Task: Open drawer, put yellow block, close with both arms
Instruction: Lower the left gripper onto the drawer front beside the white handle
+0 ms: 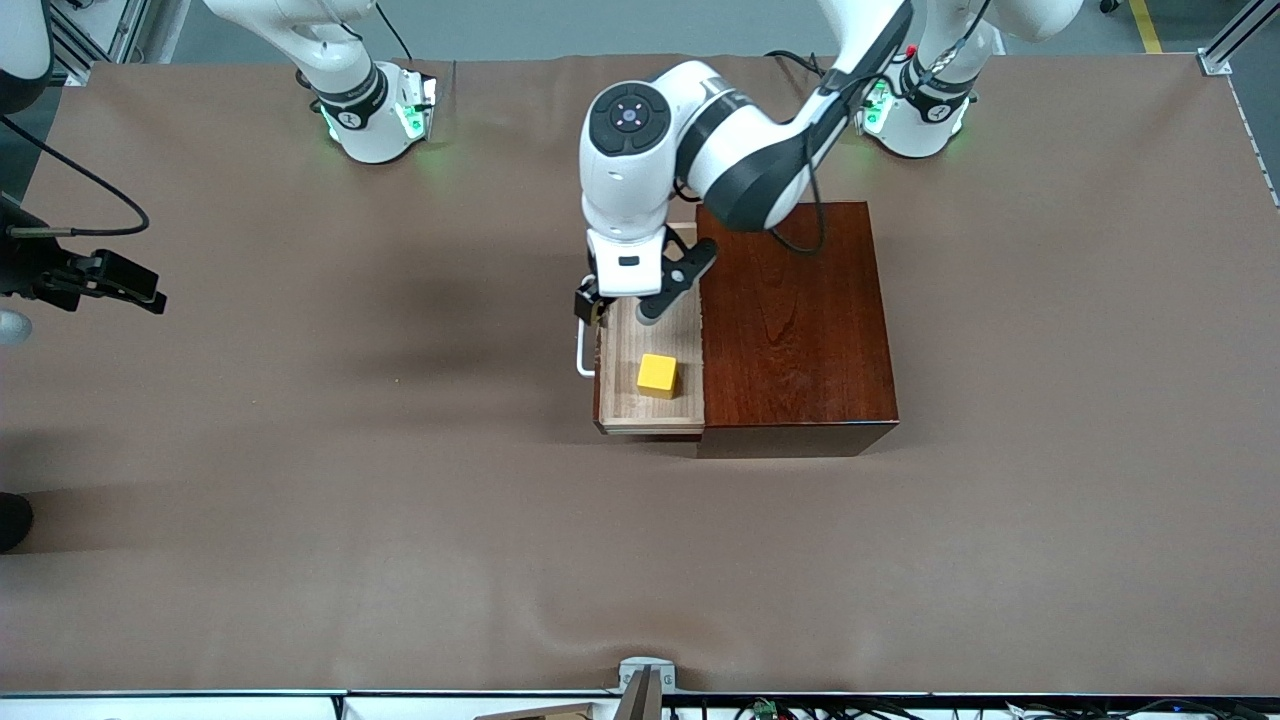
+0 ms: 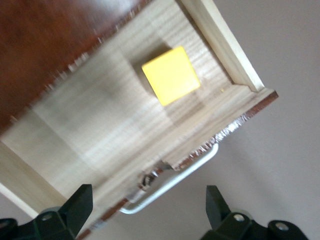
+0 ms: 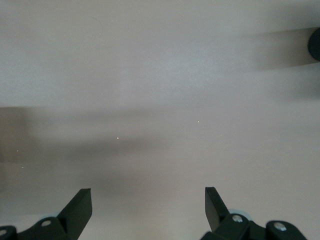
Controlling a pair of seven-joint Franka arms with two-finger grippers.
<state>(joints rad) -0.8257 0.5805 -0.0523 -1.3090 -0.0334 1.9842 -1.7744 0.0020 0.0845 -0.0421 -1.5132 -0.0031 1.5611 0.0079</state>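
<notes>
We see the yellow block (image 1: 658, 376) already resting on the floor of the pulled-out drawer (image 1: 625, 400), in the part nearest the front camera and just under and ahead of our left hand (image 1: 622, 313). What remains, we judge, is the closing push.

The risk lies in that push: our left hand hangs over the drawer's front edge, right above the white handle (image 1: 581, 355). If it drops inside the tray instead of in front of the panel, a finger could snag the wood or nudge the block; an off-centre shove could skew the drawer in the wooden box (image 1: 795, 320) and jam it.

Our left hand is spread wide and holds nothing; in its wrist view both fingers (image 2: 80, 202) straddle the handle without touching it.

Our right hand (image 1: 120, 280) waits over the bare table (image 1: 300, 500) toward the right arm's end, also wide apart and empty.
</notes>
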